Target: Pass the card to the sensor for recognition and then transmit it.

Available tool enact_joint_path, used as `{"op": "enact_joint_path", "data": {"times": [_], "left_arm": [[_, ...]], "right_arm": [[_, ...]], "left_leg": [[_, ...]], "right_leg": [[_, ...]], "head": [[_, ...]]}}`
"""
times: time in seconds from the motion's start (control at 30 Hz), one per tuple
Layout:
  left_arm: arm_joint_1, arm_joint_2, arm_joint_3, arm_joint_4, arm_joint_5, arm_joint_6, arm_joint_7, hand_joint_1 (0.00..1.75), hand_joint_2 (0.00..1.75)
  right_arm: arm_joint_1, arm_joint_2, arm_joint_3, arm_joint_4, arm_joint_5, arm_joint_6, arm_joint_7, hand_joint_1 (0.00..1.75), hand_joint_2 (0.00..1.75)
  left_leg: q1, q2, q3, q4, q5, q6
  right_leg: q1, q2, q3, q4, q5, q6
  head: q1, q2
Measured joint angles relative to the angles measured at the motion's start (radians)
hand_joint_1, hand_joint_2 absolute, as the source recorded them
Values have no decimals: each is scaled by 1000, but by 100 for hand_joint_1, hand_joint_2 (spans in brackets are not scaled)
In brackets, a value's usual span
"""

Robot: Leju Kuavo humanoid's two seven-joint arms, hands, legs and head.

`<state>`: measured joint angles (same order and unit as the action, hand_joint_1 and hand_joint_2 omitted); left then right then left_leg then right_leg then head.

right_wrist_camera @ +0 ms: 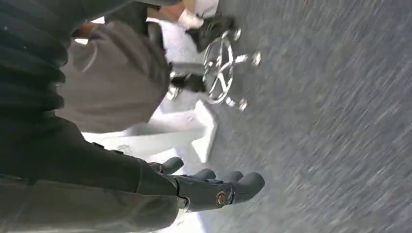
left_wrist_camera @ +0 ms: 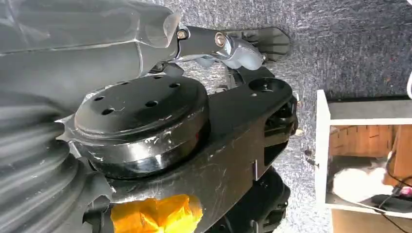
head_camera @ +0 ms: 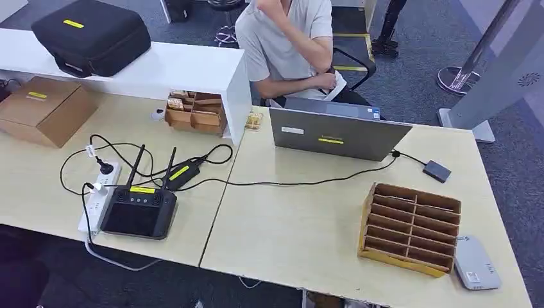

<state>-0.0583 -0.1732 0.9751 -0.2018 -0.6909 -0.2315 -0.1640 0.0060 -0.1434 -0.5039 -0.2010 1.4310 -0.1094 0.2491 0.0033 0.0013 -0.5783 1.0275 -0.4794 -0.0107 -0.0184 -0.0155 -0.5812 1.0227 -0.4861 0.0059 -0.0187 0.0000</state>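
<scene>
Spanning the head view, two light wooden tables butt together along a seam, their near edges running across the bottom of the picture. On the right-hand table a wide bare stretch lies between the seam and the cardboard slotted card holder, which stands near the front right corner. Just beside that holder, right at the table's corner, lies one pale grey card sensor. I cannot make out a card in the holder's slots. One grey laptop stands open at the far edge, its back toward the camera, with a black cable running to a small dark adapter near the right edge. A person in a grey shirt sits behind it.

On the left table lie one black controller with two antennas, one white power strip, one cardboard box and, under a white shelf, a second cardboard organiser. One black case sits on the shelf.

Neither arm reaches over the tables. In the right wrist view the right hand hangs over grey carpet, its dark fingers stretched out side by side and holding nothing. In the left wrist view the left hand shows a thumb and part of the fingers, with nothing seen in it; whether they are apart or curled I cannot tell.
</scene>
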Motion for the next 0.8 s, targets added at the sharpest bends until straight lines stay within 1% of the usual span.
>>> {"op": "enact_joint_path", "data": {"times": [0.07, 0.13, 0.23, 0.3, 0.4, 0.57, 0.67, 0.8], "left_arm": [[0, 0, 0, 0, 0, 0, 0, 0, 175], [0, 0, 0, 0, 0, 0, 0, 0, 175], [0, 2, 0, 0, 0, -2, 0, 0, 175], [0, 4, 1, 0, -2, -6, 2, 0, 175], [0, 7, 2, 0, -5, -9, 3, 0, 175], [0, 11, 6, 0, -9, -21, 7, 0, 175], [0, 11, 6, 0, -11, -22, 9, 0, 175], [0, 11, 6, 0, -13, -22, 10, 0, 175]], "right_arm": [[-2, 24, 0, 1, 14, 15, 1, 0, 175], [-3, 37, 0, 2, 18, 14, 2, 0, 175], [-4, 37, 0, 2, 16, -14, 2, 0, 175], [-4, 20, -2, 1, 13, -39, 2, 0, 175], [-4, -23, -13, -2, 12, -66, 1, 0, 175], [-4, -95, -39, -3, 5, -77, 10, 0, 175], [-3, -118, -56, -4, -2, -80, 10, 0, 175], [-3, -122, -66, -4, -3, -81, 10, 0, 175]], "left_leg": [[0, 0, 0, 0, 0, 0], [0, 0, 0, 0, 0, 0], [0, 0, 0, 0, 0, 0], [-1, 0, 0, 0, 0, 0], [-2, 0, -1, 0, 0, 0], [-2, 0, -1, 1, 0, 1], [-2, 0, 0, 1, 0, 1], [-2, 0, 0, 1, 0, 0]], "right_leg": [[0, 0, 0, 0, 0, 0], [0, 0, 0, 0, 0, 0], [0, 0, 0, 0, 0, 0], [-1, 0, 0, 0, 0, 0], [-2, 0, 0, -1, 0, 0], [-2, 0, 0, -1, 0, 0], [-2, 0, 0, -1, 0, 0], [-1, 0, 0, -1, 0, 0]], "head": [[0, 0], [0, 0], [0, 0], [0, 0], [0, 0], [0, 0], [0, 0], [0, 0]]}}
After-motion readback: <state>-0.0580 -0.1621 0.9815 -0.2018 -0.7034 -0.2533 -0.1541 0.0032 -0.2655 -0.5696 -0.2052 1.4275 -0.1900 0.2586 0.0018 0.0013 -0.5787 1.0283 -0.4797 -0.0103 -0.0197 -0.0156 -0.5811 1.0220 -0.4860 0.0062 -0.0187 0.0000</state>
